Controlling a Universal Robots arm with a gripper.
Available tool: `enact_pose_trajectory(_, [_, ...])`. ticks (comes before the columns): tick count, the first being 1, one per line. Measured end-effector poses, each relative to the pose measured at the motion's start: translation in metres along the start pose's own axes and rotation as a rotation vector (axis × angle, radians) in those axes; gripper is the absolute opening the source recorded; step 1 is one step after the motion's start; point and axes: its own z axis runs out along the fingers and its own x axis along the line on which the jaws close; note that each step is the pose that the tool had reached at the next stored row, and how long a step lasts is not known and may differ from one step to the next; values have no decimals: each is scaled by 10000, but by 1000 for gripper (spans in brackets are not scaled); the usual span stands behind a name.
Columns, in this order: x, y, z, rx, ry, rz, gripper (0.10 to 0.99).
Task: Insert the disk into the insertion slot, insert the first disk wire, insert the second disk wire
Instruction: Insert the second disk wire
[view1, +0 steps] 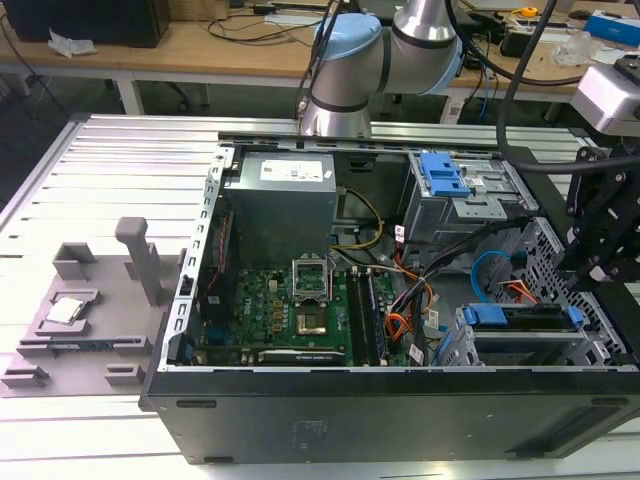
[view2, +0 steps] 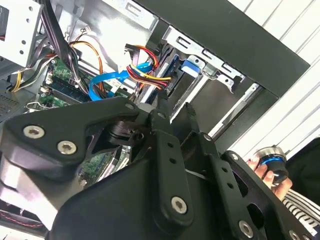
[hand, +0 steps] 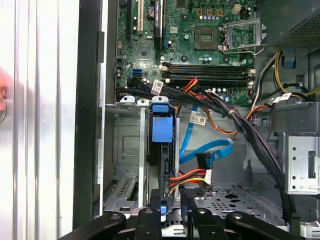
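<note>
Blue-framed disk in the insertion slot, first disk wire against it, looped second disk wire nearby.

arm: silver tubes, light-blue joint caps | gripper: black linkage bars, silver screws

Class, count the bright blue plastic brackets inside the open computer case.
2: one bracket on the tall grey metal cage, one blue carrier in the low perforated metal bay. Others may be hidden.
</note>
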Motion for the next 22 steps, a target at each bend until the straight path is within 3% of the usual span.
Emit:
enact_pose_trajectory(3, [-68, 29, -32, 4, 4, 2, 302])
enact_pose_trajectory(7, [-121, 122, -38, 8, 3, 2, 302])
enact_pose_trajectory(11, [-252, 201, -22, 8, 5, 1, 302])
enact_pose_trajectory(14, [-276, 344, 49, 8, 6, -70, 302])
enact_pose_trajectory(17, [-277, 357, 131, 14, 60, -856, 302])
enact_pose_trajectory(22, [-277, 356, 144, 14, 83, -926, 302])
